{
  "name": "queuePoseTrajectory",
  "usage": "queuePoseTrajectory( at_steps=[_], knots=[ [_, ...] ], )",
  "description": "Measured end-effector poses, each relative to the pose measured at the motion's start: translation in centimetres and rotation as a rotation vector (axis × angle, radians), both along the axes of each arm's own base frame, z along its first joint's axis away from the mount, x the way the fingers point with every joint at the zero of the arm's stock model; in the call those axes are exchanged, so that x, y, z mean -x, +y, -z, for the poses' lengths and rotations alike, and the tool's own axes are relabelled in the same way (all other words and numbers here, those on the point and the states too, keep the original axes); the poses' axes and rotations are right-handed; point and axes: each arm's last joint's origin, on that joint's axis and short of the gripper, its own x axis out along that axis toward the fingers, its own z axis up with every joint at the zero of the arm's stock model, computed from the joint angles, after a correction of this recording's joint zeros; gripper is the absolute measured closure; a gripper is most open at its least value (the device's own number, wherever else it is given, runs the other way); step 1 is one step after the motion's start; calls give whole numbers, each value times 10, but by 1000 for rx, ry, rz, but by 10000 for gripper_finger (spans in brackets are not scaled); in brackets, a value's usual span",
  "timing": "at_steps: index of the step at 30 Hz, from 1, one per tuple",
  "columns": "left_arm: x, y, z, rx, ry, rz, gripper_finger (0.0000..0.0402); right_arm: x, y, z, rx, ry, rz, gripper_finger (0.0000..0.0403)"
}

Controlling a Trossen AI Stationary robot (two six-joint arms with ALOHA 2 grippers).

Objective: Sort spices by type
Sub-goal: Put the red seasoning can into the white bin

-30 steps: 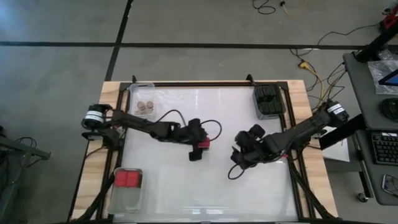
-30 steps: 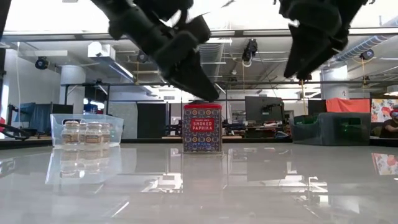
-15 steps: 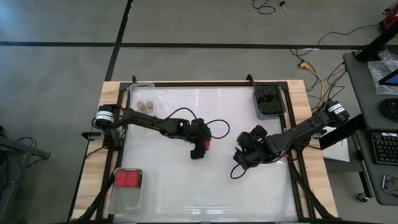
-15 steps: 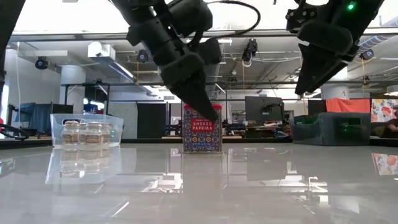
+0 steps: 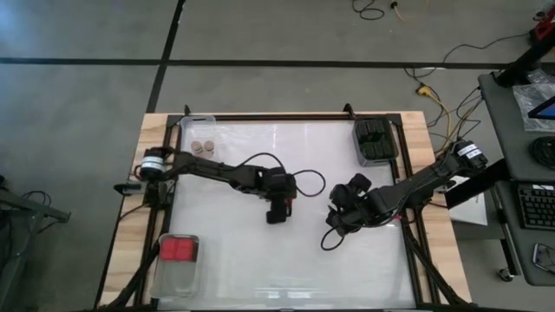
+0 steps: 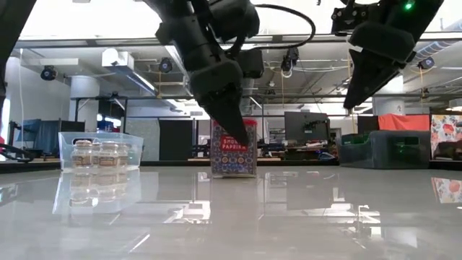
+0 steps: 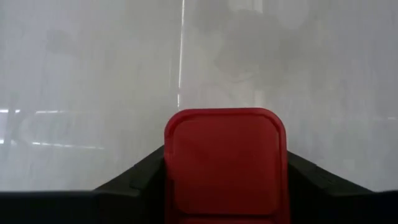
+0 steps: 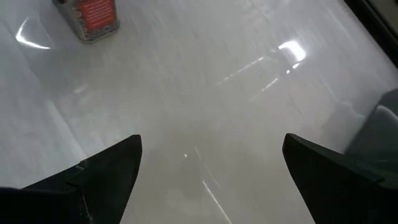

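One spice container, a paprika tin (image 6: pixel 234 148) with a red square top (image 7: pixel 225 162), stands on its base at the middle of the white table (image 5: pixel 234 251). My left gripper (image 5: pixel 279 206) reaches down over it from the left and is shut on its top. The tin also shows far off in the right wrist view (image 8: pixel 87 18). My right gripper (image 5: pixel 334 217) hangs open above the bare tabletop to the right of the middle, with nothing between its fingers (image 8: pixel 112 168). My left gripper pinches the tin's red square top between its two fingers, one on each of two opposite sides (image 7: pixel 169 165). The fingers (image 6: pixel 227 115) slant down from above and from the table's left. The tin stays upright with its base (image 6: pixel 234 173) on the table.
A clear tray with tan-topped jars (image 5: pixel 201 145) stands at the far left corner, also seen in the low view (image 6: pixel 101 155). A tray of black boxes (image 5: pixel 375 141) is at the far right. A tray holding red-topped tins (image 5: pixel 178 256) sits at the near left.
My left gripper has tipped more steeply downward and sunk from just above the paprika tin until its fingers stand at the tin's top. The tin has stayed on the table. My right arm has kept still.
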Motion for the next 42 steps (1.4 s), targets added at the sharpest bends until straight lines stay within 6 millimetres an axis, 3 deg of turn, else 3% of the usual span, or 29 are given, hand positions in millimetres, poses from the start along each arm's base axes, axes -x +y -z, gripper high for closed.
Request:
queuePoseTrajectory(
  at_steps=[4, 9, 13, 18, 22, 32, 36, 42],
  knots=[
    [5, -20, -11, -2, 28, 51, 209, -1, 0, -2, 4, 4, -19, 23],
    [26, -56, -27, -31, 101, 190, 202, -2, 1, -3, 14, 6, -53, 23],
    [46, -78, -51, -25, 143, 222, 205, -7, 3, -4, 29, -32, -95, 23],
    [72, -96, -82, 63, 177, 51, 205, -16, 6, -7, 38, -112, -135, 23],
    [103, -121, -100, 135, 200, -122, 205, -21, 10, -9, 43, -159, -165, 23],
    [186, -202, -104, 220, 301, -462, 205, -21, 26, -9, 24, -209, -225, 23],
    [212, -218, -106, 228, 323, -550, 205, -18, 40, -9, -7, -243, -244, 23],
    [236, -236, -127, 296, 300, -629, 205, -10, 59, -7, -83, -312, -237, 23]
  ],
)
